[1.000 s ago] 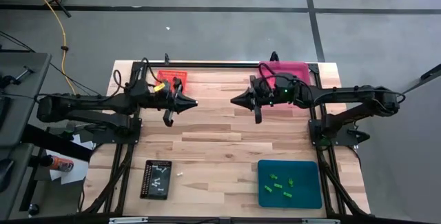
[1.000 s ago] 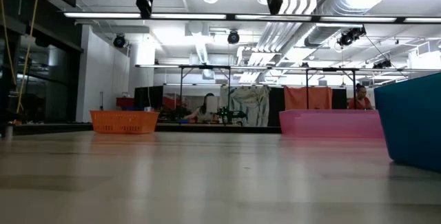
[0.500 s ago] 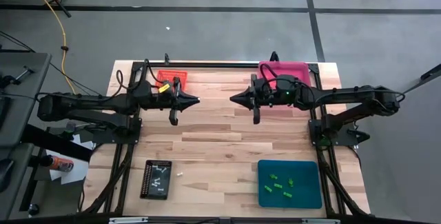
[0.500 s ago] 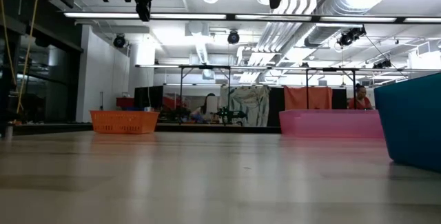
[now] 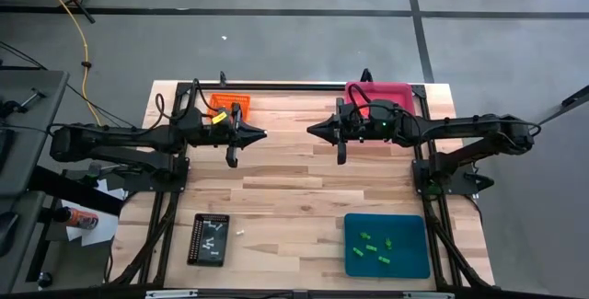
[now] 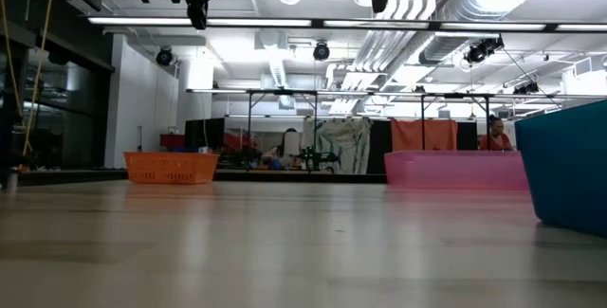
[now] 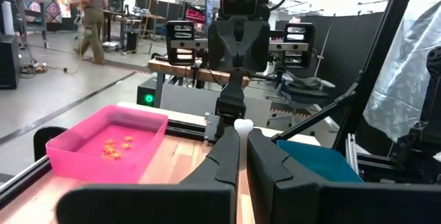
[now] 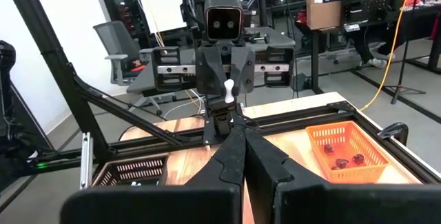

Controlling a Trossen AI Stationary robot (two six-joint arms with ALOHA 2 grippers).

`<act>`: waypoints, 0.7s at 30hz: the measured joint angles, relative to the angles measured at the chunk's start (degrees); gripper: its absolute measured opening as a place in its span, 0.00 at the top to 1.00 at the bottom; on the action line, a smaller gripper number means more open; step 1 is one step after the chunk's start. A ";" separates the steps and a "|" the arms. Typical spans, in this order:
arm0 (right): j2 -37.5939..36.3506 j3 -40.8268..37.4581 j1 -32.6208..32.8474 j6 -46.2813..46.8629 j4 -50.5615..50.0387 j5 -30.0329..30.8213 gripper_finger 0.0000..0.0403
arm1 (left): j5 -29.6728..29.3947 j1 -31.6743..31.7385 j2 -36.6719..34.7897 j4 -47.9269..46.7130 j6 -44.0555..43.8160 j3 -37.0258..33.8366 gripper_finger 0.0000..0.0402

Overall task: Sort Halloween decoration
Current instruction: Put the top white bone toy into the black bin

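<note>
we saw both arms held level above the wooden surface (image 5: 294,198), their tips facing each other across the middle and well apart. the left claw (image 5: 260,135) was pinched shut on a small white piece, just beside the orange tray (image 5: 227,103) at the far left corner. the right claw (image 5: 313,132) was pinched shut too, but empty, just beside the pink tray (image 5: 400,94) at the far right.

the halloween decoration lay spread among the trays. bright green trinkets (image 5: 373,247) were scattered in the teal tray (image 5: 414,260) at the near right. white pieces (image 5: 213,236) lay in the black tray (image 5: 195,244) at the near left, and one white bit (image 5: 241,235) sat on the wood just beside that tray. in the right wrist view, dark round trinkets (image 8: 342,161) rested in the orange tray. in the left wrist view, small orange trinkets (image 7: 116,147) lay on the floor of the pink tray.
</note>
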 joint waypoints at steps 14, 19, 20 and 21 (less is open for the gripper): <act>0.00 0.00 0.00 2.76 -6.67 2.71 1.00 | 10.47 -17.48 -2.12 -29.95 -14.90 7.11 1.00; 0.00 0.00 -0.15 2.59 -8.37 2.71 1.00 | -7.06 -38.34 0.46 -56.00 -11.17 14.45 1.00; 0.07 0.00 -0.22 2.59 -8.25 2.71 1.00 | -9.89 -42.34 1.35 -58.80 -12.01 15.17 1.00; 0.21 0.00 -0.37 2.59 -8.13 2.70 1.00 | -12.05 -46.17 2.36 -60.29 -13.04 15.59 1.00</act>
